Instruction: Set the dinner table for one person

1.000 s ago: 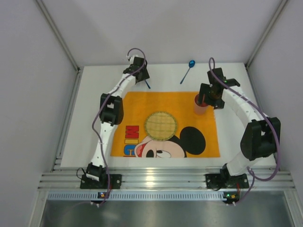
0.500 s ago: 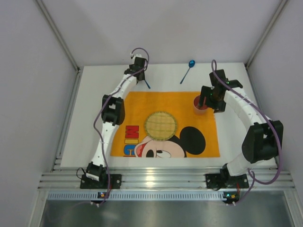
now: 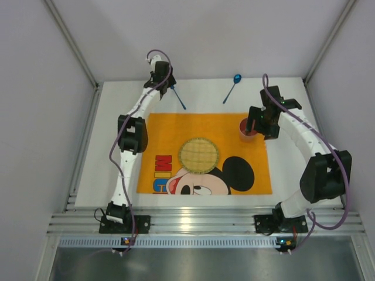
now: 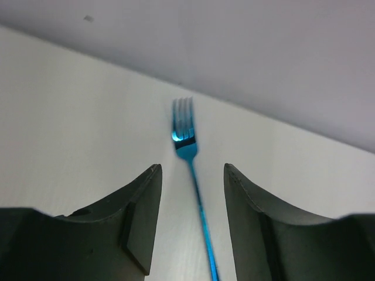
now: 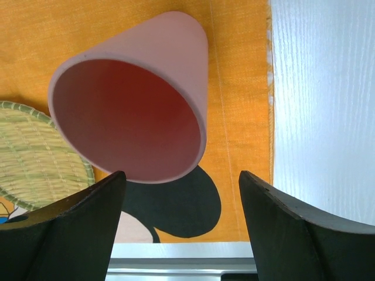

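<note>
While the white table (image 3: pixel 205 93) lies under both arms with the orange placemat (image 3: pixel 176 132) at its middle, the step in hand seems to be fetching the blue fork (image 4: pixel 184 126). The right claw (image 5: pixel 181 174) hangs spread before the pink cup (image 5: pixel 135 105) on the placemat's far right corner, touching nothing. The left claw (image 4: pixel 190 167) hovers part open above the fork near the table's far edge, and next it probably needs to pinch the thin handle.

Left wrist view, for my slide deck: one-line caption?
Left gripper, jaws apart, hovers above a shiny blue metal fork lying on the matte white tabletop.
</note>
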`<state>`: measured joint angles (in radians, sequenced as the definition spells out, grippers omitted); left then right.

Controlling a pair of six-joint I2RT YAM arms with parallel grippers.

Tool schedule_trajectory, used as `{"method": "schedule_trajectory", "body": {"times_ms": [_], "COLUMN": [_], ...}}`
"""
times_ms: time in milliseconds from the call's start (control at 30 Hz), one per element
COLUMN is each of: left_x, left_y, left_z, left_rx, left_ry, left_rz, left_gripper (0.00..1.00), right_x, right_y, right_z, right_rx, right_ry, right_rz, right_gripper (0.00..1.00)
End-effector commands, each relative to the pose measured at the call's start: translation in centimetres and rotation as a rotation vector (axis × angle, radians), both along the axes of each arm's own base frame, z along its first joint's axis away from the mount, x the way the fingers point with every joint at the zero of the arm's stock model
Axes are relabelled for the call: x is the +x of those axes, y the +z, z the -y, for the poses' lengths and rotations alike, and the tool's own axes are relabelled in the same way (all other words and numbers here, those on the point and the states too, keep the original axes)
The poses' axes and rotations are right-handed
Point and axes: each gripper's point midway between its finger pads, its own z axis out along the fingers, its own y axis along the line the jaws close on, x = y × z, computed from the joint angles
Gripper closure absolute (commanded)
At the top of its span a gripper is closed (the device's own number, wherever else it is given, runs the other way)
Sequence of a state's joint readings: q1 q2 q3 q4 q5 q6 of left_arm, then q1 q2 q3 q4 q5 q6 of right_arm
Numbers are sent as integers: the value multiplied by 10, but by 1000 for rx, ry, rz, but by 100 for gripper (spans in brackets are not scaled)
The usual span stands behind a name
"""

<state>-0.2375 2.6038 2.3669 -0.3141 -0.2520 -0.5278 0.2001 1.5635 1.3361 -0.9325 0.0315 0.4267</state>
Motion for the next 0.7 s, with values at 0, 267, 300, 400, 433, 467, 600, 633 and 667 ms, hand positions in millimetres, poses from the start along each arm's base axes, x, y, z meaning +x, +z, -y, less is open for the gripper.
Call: {"method": "schedule_trajectory", "body": {"times_ms": [0,267,300,400,433,467,600,633,667], "left_x": [14,-1,-3,-8,-9,-8,-10,-10,-12], "left_y": [46,-1,-6,-11,-9,-7,-3,-4,-6], "left_z": [58,72,70,61,58,59,61,62,57], "left_rx": [-57,133,147,204,229,239,326,329,343], "left_ry": [-102,-94,-87,-57,-38,-37,-50,-52,-41], "left_rz": [139,52,35,10,16,22,31,31,15], "left_gripper": [48,44,44,44,44,43,39,38,38], "right_x": [-5,-30,-33,-41,-43,-47,-54,-54,-55], "right_y": [19,16,15,14,16,12,7,5,4], "right_z": [5,34,37,51,54,60,67,68,70], "right_rx": [7,-1,3,9,8,3,28,31,33], "right_ry": [-1,-60,-61,-95,-103,-119,-128,-129,-136], "right_rz": [55,54,50,52,61,51,35,32,32], "right_gripper": [21,21,21,20,20,20,20,20,20]}}
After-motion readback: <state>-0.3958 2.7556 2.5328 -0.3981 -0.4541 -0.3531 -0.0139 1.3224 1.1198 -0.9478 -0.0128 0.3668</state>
